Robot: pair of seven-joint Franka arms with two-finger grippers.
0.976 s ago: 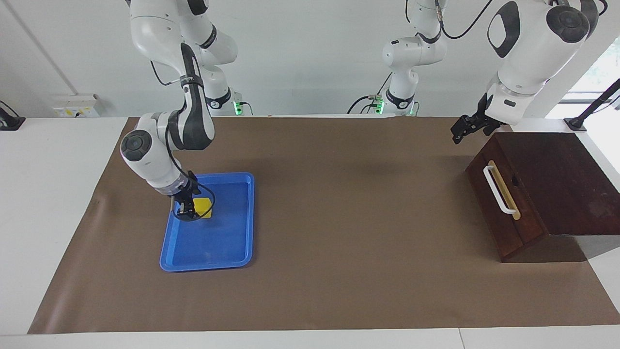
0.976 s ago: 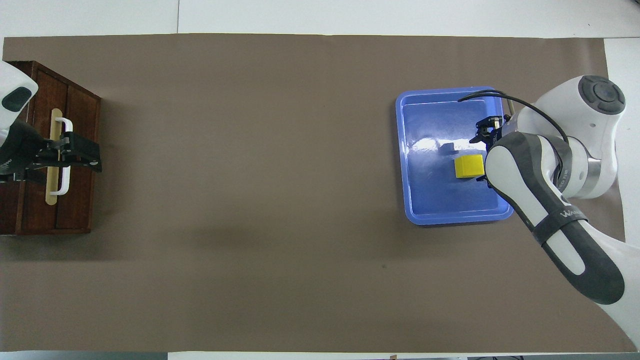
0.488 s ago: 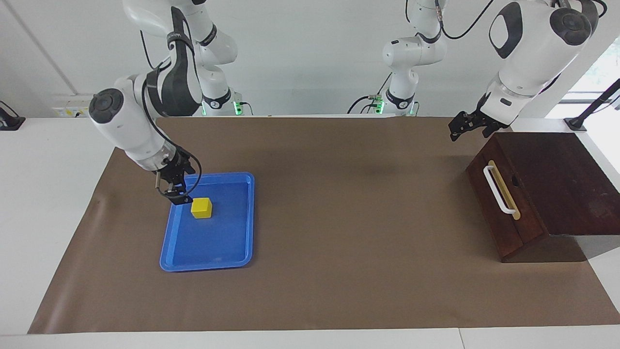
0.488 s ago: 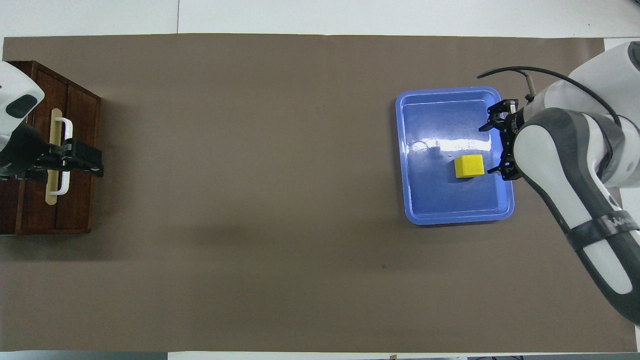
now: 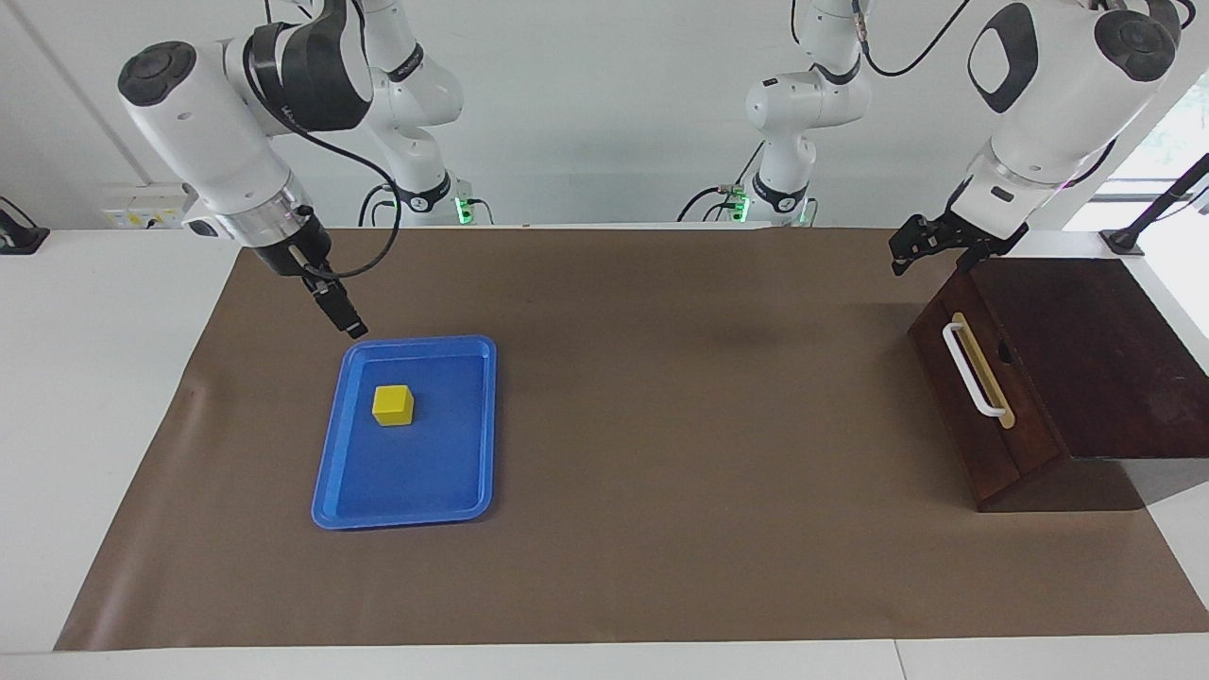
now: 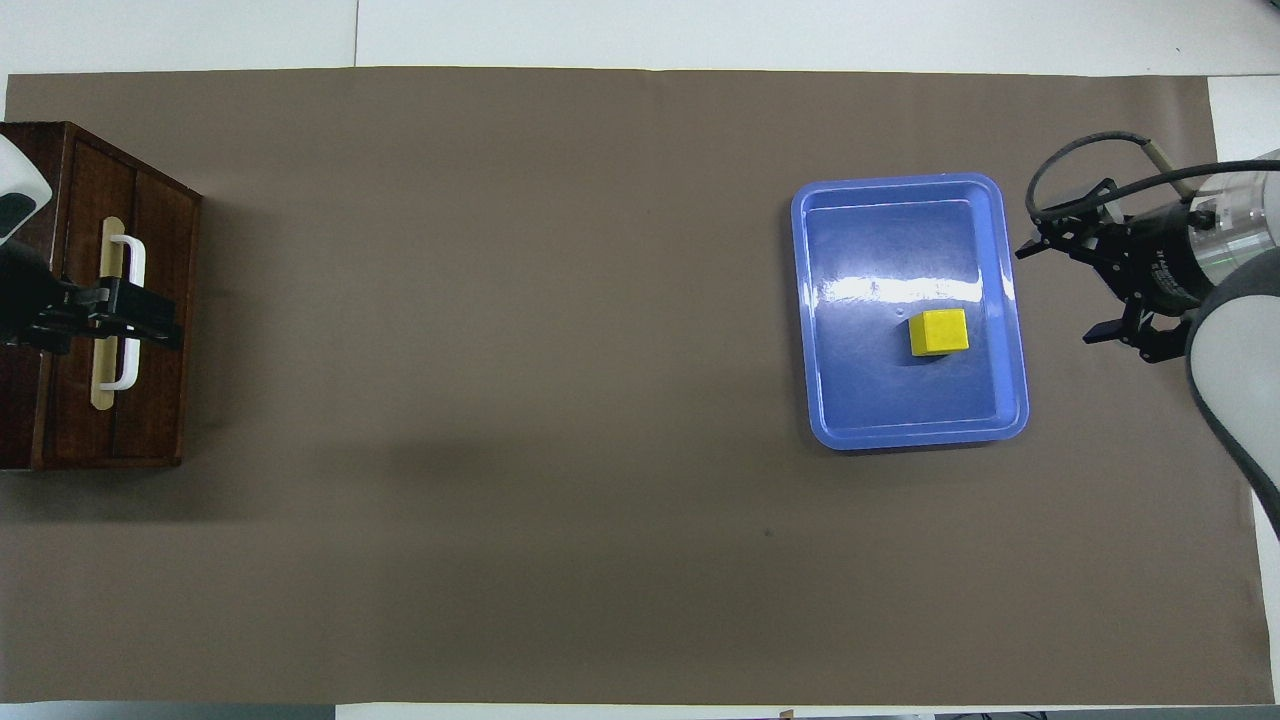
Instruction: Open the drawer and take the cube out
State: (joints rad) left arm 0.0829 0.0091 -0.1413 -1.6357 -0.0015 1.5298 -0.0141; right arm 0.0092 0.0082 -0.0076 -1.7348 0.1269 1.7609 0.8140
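The yellow cube (image 5: pixel 393 405) lies free in the blue tray (image 5: pixel 406 518), toward the right arm's end of the table; it also shows in the overhead view (image 6: pixel 938 332). My right gripper (image 6: pixel 1066 290) is open and empty, raised in the air (image 5: pixel 348 323) just off the tray's (image 6: pixel 905 436) edge. The drawer (image 5: pixel 982 416) is closed in its dark wooden box, with its white handle (image 5: pixel 973 370) free. My left gripper (image 5: pixel 909 250) hangs in the air over the drawer front (image 6: pixel 150 400) and touches nothing; the overhead view shows it (image 6: pixel 160 322) over the handle (image 6: pixel 128 310).
A brown mat (image 5: pixel 699 529) covers the table between tray and box. The dark wooden box (image 5: pixel 1096 349) stands at the left arm's end. My two arms' bases stand at the robots' edge of the table.
My right gripper has let go of the cube, risen and drawn back off the tray toward the right arm's end. The cube stays in the tray. My left gripper shifted slightly over the box.
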